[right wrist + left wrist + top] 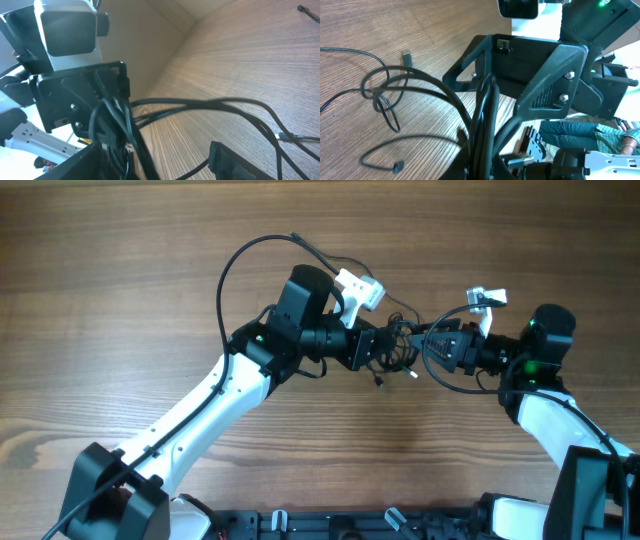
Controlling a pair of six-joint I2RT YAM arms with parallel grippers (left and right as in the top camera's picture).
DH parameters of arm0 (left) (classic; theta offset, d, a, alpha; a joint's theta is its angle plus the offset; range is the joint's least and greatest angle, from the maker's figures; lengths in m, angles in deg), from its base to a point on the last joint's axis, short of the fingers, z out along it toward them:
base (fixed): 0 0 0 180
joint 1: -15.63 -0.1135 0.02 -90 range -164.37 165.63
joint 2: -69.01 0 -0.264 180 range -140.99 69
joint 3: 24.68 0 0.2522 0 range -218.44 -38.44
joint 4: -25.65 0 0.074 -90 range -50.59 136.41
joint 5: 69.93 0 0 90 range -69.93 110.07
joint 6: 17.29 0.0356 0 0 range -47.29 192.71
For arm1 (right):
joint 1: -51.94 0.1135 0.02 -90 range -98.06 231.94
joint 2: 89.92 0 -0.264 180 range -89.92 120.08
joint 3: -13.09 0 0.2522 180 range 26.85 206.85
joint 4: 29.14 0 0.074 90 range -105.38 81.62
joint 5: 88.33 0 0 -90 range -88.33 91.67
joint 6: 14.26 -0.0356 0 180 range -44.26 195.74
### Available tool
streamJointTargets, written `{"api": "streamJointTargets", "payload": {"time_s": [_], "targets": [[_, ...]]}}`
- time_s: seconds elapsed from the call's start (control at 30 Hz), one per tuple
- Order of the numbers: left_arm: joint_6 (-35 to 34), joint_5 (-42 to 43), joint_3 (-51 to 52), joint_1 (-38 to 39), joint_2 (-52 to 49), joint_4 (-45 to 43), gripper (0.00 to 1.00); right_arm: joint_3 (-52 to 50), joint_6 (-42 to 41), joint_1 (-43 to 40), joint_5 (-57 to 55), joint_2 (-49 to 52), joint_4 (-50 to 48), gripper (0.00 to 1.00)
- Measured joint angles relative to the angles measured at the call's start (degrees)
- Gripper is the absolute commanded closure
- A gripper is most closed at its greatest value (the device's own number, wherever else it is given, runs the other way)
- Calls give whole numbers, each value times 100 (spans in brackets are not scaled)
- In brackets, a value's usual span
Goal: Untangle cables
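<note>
Our left hand [373, 348] pinches the cables [400, 346] bunched above the counter [120, 280]; our right hand [428, 346] looks parted around them. Light, limp, snaggy cords: we'd take a loose strand near its plug [406, 56].

Overhead, soft even light covers the bench [120, 260]; shadows are faint. In the left wrist view the upper right burns out white, the cables [374, 91] at left look sharp, and the near foreground blurs. The right wrist view has pale glare across the upper right wood.
</note>
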Motion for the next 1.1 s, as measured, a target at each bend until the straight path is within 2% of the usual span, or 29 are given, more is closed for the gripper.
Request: {"api": "streamJointTargets", "payload": {"time_s": [0.13,0.23,0.33,0.4,0.53,0.63,0.7,0.77,0.8,0.83,0.87,0.9,0.93,0.97,1.0,1.03,1.1], "targets": [[-2,-61,0,0,0,-2,89,0,0,2,33,0,0,31],[-133,-140,0,0,0,0,96,0,2,164,-15,0,0,32],[-258,-236,0,0,0,-2,96,0,76,363,-420,0,0,25],[-271,-238,0,0,0,-2,96,0,254,361,-658,0,42,26],[-299,-256,0,0,0,-153,96,20,1038,361,-929,-17,1231,25],[-302,-258,0,0,0,-181,96,17,1342,361,-1005,-17,1377,26],[-306,-254,0,0,0,-179,96,17,1412,372,-1025,-17,1366,30],[-372,-251,0,0,0,-181,96,17,1480,549,-1073,-17,1355,41],[-409,-249,0,0,0,-203,96,17,1488,669,-1139,-17,1362,51],[-431,-227,0,2,0,-251,96,17,1460,780,-1309,-17,1346,85],[-435,-203,0,9,0,-291,96,17,1384,881,-1493,-17,1296,96],[-437,-192,0,24,0,-291,90,17,1235,944,-1690,-20,1207,96],[-452,-238,0,48,-2,-275,76,17,1045,957,-1788,-37,1174,96],[-468,-254,0,50,-2,-260,67,17,870,925,-1921,-52,1174,96],[-461,-256,0,50,0,-264,65,17,605,787,-2041,-52,1200,96],[-498,-304,-2,50,0,-138,55,17,310,516,-2131,-52,1209,96],[-675,-627,-2,57,0,70,42,17,-9,85,-2011,-52,1209,96]]}}
